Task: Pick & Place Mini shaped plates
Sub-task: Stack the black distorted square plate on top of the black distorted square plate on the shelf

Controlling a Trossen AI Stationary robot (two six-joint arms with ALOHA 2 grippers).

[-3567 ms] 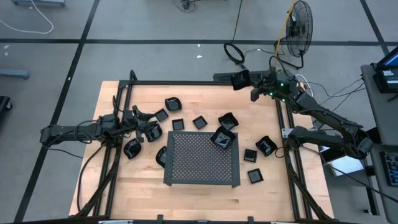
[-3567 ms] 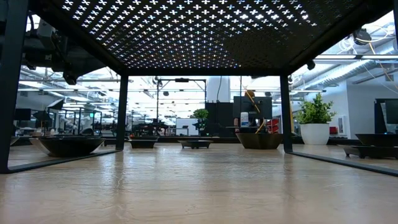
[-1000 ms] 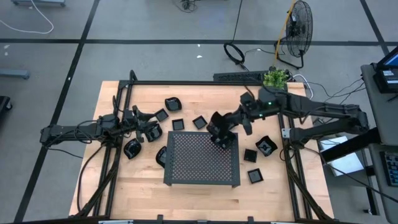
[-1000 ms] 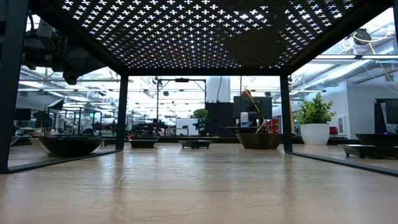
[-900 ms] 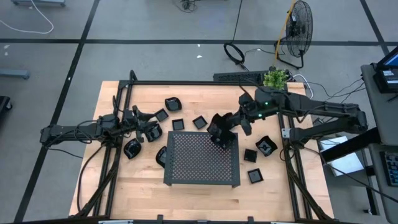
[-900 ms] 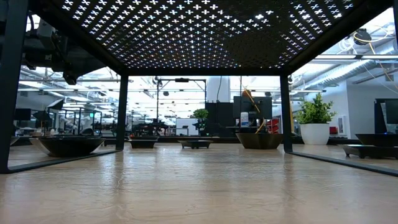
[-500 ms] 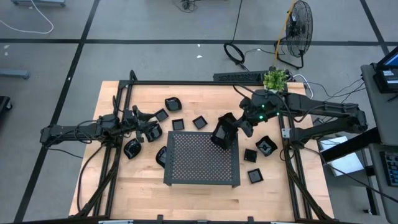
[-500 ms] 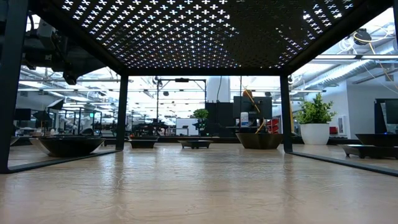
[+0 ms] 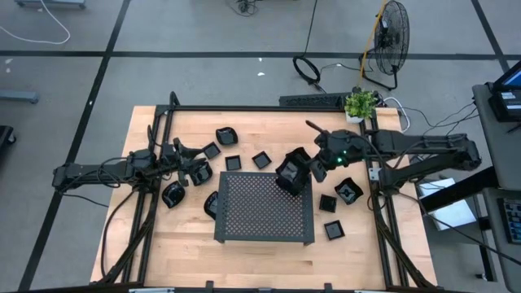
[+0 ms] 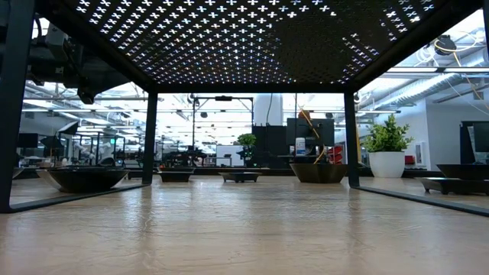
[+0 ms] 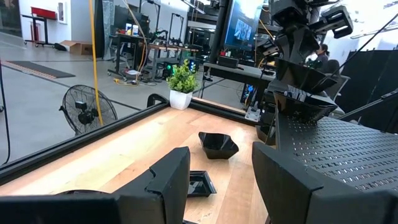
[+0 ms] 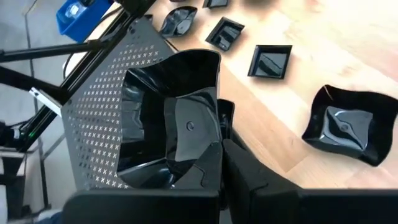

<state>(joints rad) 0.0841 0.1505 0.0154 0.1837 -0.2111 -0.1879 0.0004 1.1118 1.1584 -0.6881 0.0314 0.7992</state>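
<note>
The right gripper (image 9: 308,169) is pinching a plate (image 9: 291,172) by its rim, tilted over the tray's (image 9: 264,213) far right corner, probably for placing, while the left gripper (image 9: 192,165) is waiting partly open by the table's (image 9: 146,244) left edge.

Your right arm reaches in from the table's right edge toward the middle, its wrist bent down, and the right gripper (image 9: 303,172) is clamped shut on the rim of a glossy black wavy-edged dish (image 12: 168,118), which hangs tilted from its dark fingers (image 12: 242,171). Your left arm lies low along the left side of the table, stretched toward the centre, with the left gripper (image 9: 189,167) at rest there; its two dark fingers (image 11: 168,177) stand apart with a clear gap between them and nothing held.
</note>
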